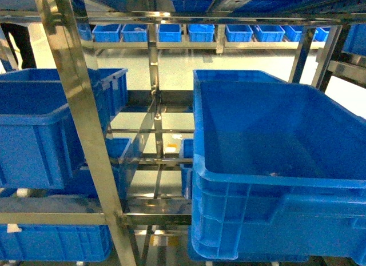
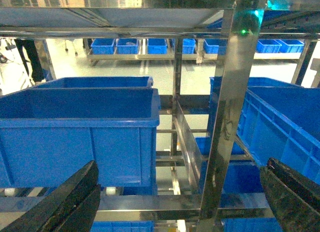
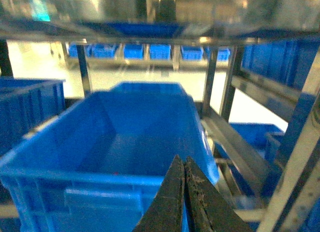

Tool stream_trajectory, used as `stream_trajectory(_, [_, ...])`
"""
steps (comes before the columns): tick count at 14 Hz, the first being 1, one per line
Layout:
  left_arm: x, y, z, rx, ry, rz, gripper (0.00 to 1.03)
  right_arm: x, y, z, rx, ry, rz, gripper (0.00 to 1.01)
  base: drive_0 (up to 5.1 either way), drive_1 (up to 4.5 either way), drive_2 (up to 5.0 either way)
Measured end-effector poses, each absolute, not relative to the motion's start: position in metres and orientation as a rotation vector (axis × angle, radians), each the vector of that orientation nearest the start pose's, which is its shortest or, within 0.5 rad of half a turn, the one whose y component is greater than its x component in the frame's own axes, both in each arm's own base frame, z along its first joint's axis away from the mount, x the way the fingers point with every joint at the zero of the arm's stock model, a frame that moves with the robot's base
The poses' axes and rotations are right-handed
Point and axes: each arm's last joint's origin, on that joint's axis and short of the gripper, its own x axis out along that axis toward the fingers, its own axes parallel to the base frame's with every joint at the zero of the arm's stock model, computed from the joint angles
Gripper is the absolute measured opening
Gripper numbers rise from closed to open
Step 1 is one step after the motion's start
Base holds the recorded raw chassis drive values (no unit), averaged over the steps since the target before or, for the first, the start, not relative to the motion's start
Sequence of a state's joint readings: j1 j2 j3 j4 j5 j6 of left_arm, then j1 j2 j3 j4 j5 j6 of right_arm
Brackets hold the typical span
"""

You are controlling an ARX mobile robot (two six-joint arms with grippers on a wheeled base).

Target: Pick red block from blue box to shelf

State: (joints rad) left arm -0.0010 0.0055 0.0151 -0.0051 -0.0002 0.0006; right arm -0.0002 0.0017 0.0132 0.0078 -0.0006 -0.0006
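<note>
Hovering with its jaws pressed together and holding nothing, the right gripper [image 3: 184, 192] faces the near rim of a large blue crate [image 3: 107, 142] just ahead and below it, while the left gripper [image 2: 175, 202], spread wide and empty, faces an upright post of the stainless-steel shelf [image 2: 227, 117] with another blue crate [image 2: 80, 132] to its left. The large crate is the blue box, and a speck of red shows in it, so the right arm lies nearer. Beyond the rack, a pale floor stretches to a far row of small blue bins [image 1: 171, 32].
</note>
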Motion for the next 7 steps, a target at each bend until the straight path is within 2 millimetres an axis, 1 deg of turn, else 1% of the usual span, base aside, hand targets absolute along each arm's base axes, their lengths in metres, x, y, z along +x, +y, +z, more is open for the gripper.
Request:
stream_trajectory(4, [0.0971,-0.0001,0.1678,0.001,-0.006,0.000,0.98,0.0972,0.0000,0.1671,-0.001,-0.004,0.000,0.02,0.0,0.00,0.0])
stream_trajectory(5, [0.0971,-0.0001,0.1678,0.001,-0.006,0.000,0.98,0.0972,0.0000,0.1671,-0.001,-0.004,0.000,0.04,0.0,0.00,0.0])
stream_trajectory(7, [0.0971,-0.0001,0.1678,0.001,-0.005,0.000,0.98,0.0972,0.0000,0.1671,-0.001,-0.004,0.000,0.29,0.0,0.00,0.0])
